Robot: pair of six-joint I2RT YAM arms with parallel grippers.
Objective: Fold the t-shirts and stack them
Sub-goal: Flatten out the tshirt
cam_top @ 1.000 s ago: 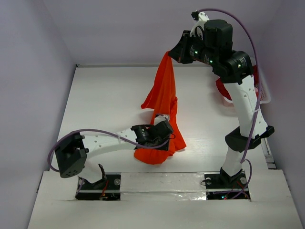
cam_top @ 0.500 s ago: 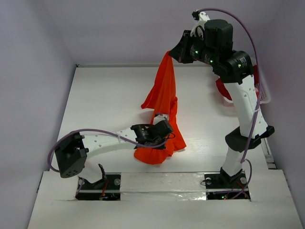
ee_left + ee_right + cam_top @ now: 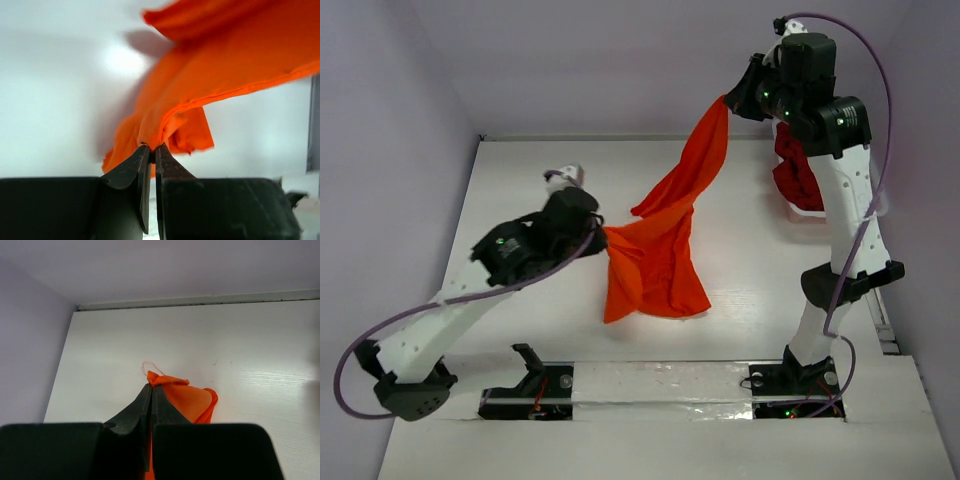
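The bright orange t-shirt (image 3: pixel 665 235) hangs stretched in the air between both grippers, its lower part drooping toward the white table (image 3: pixel 520 190). My right gripper (image 3: pixel 727 101) is raised high at the back right and shut on one corner of the shirt (image 3: pixel 182 397). My left gripper (image 3: pixel 602 236) is at mid-left, shut on another edge of the shirt (image 3: pixel 210 85). Dark red t-shirts (image 3: pixel 798 170) lie in a heap at the back right, partly hidden behind the right arm.
A white basket rim (image 3: pixel 807 212) shows under the dark red heap at the right edge of the table. Grey walls close in the table on the left, back and right. The arm bases stand at the near edge.
My left gripper has lifted from low near the front to mid-left, pulling the shirt's edge with it. My right gripper has moved right, so the shirt is now spread out between them.
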